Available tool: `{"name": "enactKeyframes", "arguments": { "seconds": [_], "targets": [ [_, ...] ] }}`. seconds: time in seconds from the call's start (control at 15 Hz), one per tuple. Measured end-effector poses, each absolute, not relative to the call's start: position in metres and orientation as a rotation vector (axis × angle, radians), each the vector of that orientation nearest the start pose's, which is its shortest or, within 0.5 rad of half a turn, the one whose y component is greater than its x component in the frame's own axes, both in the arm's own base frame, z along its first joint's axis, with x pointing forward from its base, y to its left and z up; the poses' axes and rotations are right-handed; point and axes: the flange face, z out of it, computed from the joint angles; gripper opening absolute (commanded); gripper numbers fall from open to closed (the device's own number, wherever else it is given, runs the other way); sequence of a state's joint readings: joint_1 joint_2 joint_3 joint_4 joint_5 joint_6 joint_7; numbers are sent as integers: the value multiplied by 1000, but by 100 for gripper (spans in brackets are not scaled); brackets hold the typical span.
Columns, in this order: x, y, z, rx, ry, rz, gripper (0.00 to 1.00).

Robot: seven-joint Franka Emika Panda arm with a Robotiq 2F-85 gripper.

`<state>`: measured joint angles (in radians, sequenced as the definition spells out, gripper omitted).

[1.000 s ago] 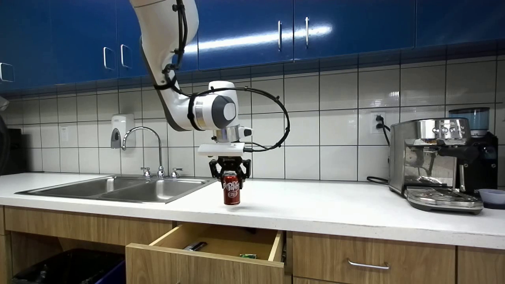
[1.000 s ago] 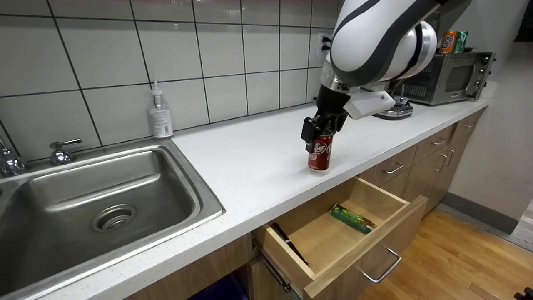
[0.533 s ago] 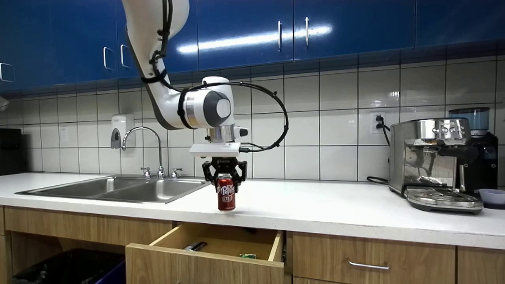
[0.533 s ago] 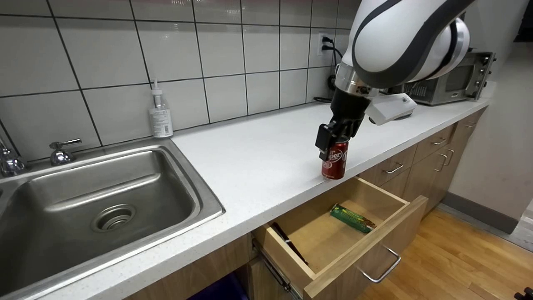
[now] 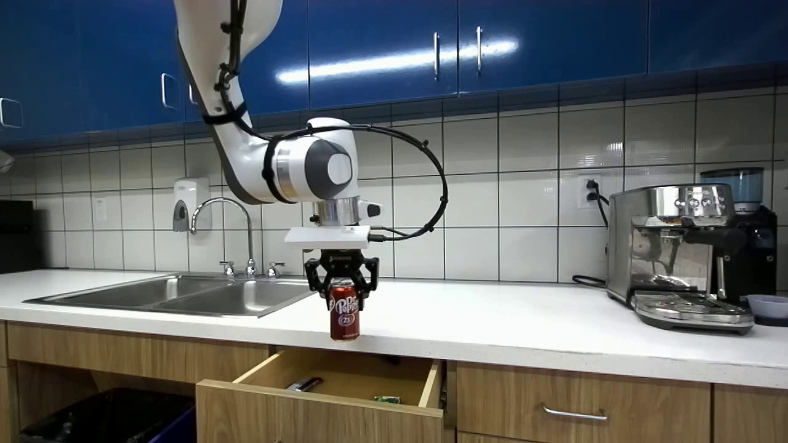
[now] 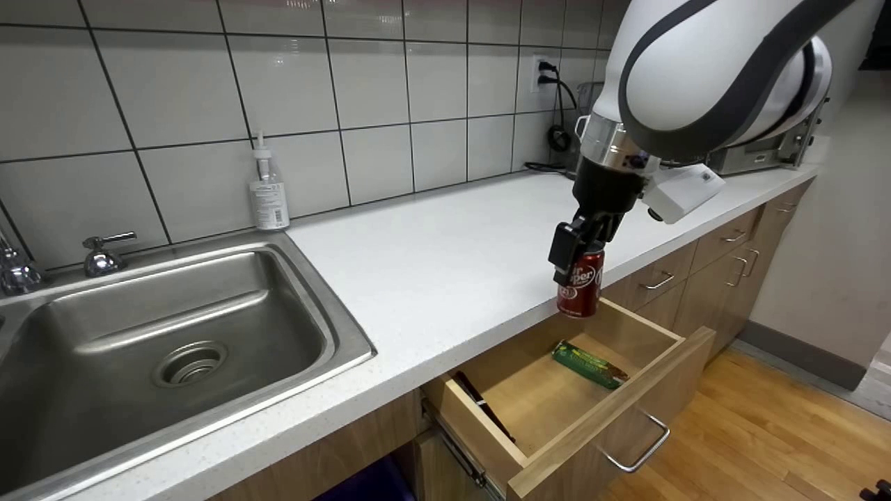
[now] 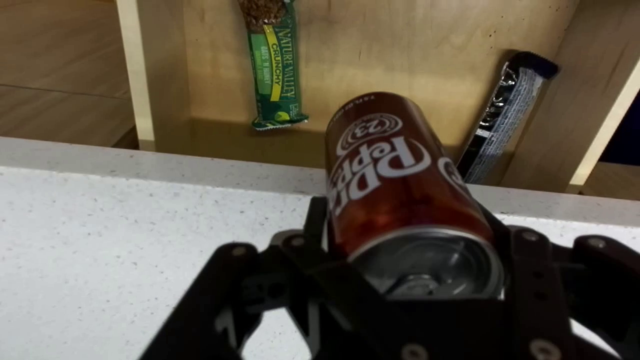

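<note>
Drawer (image 6: 612, 410): pulled open under the counter (image 6: 431, 257); holds a green Nature Valley bar (image 7: 276, 70) and a black-wrapped bar (image 7: 505, 115), both on its floor, well apart.
Green Nature Valley bar: printed face up, oats 'n honey.
Black-wrapped bar: along side wall nearer the sink (image 6: 327, 303); brand unreadable.
Sink: steel, set in counter, two basins; drain (image 6: 189, 363) visible in one.
Bin (image 5: 177, 427): below counter, next to drawer, black liner (image 5: 114, 409); contents too dark to tell.
Pump bottle (image 6: 269, 202): behind the sink, near the tiles (image 6: 376, 163); fill level unclear.
Bowl (image 5: 767, 307): pale purple, beside coffee machine (image 5: 659, 258); inside not visible.
Counts: 1 Dr Pepper can (image 5: 345, 320), 2 wrapped bars, 1 open drawer, 1 sink with 2 basins, 1 bin, 1 pump bottle, 1 bowl, 1 coffee machine.
Jaws: gripping the Dr Pepper can, touching both sides around its upper half; closed as far as it lets them.
Dr Pepper can: roughly upright, tab end up, at counter's front edge over rear of drawer; gap to edge hard to judge.
</note>
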<state>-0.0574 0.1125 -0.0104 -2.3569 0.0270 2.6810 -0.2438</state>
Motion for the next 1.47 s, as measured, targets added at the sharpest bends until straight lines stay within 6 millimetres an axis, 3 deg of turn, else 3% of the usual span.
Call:
{"name": "enactKeyframes", "arguments": {
  "seconds": [0.87, 1.47],
  "targets": [
    [498, -25, 275, -3131, -292, -363, 39],
    [494, -18, 252, -3124, -316, -370, 39]
  ]
}}
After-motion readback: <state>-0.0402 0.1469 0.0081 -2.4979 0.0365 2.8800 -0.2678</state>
